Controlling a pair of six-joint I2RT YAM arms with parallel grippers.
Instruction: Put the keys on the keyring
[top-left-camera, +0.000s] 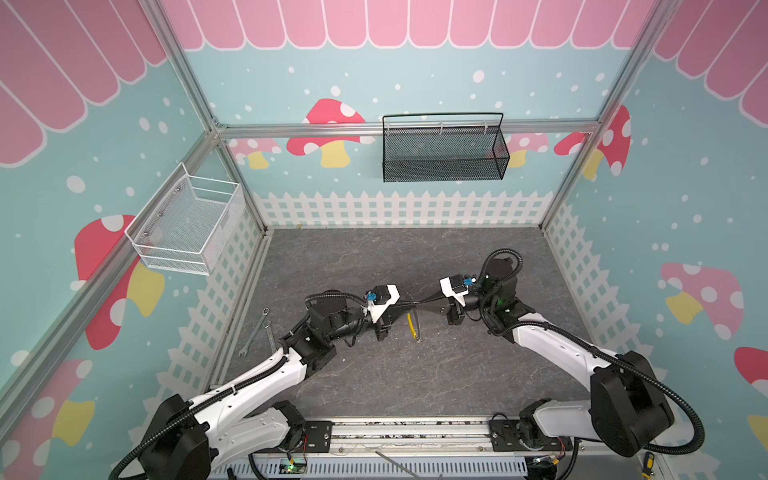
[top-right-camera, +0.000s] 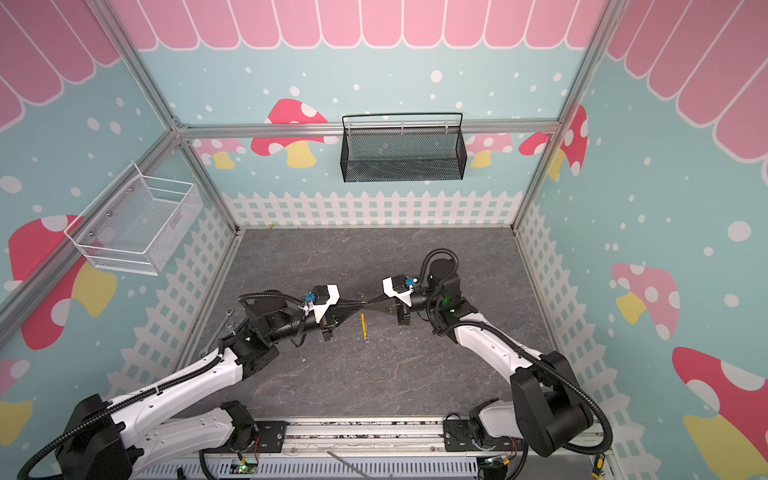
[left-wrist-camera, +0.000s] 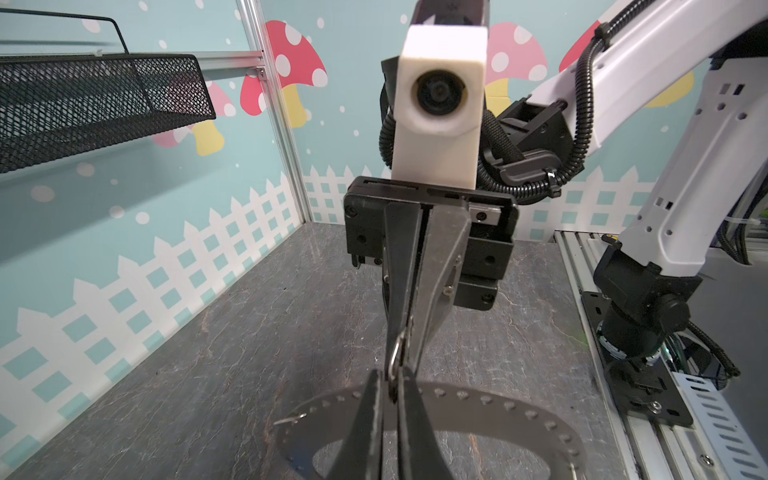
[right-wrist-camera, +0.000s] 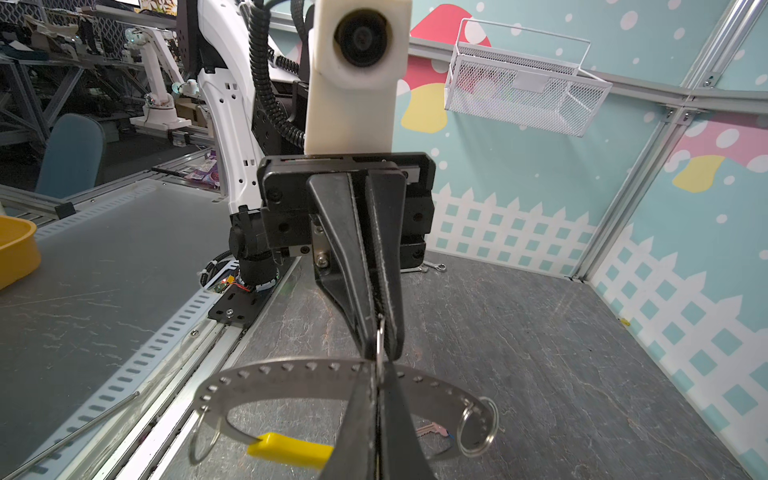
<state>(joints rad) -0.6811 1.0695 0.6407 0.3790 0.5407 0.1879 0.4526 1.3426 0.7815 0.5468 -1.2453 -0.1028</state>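
Two grippers meet tip to tip over the middle of the table (top-left-camera: 415, 257), both raised off its surface.

- Left gripper (left-wrist-camera: 390, 386): jaws slightly open around the small silver ring of the keyring (left-wrist-camera: 397, 353). A narrow gap shows between the fingers.
- Right gripper (right-wrist-camera: 379, 374): jaws closed, clamping the same ring from the opposite side. In both wrist views the ring stands edge-on between the two pairs of tips.
- Strap (right-wrist-camera: 291, 370): grey and dotted, it hangs in a curved loop under the tips. Its yellow segment (top-left-camera: 411, 322) points toward the near edge in both top views. Whether its lower end touches the table, cannot tell.
- Two further silver rings sit on the strap, one at each end of the arc, in the right wrist view.
- Key (right-wrist-camera: 432, 430): small and blurred, it is seen through the loop, apparently lying on the table, near one of the end rings. Whether it is joined to that ring, cannot tell.
- Wrench (top-left-camera: 254, 332): lies flat at the left edge of the table, well apart from the grippers.
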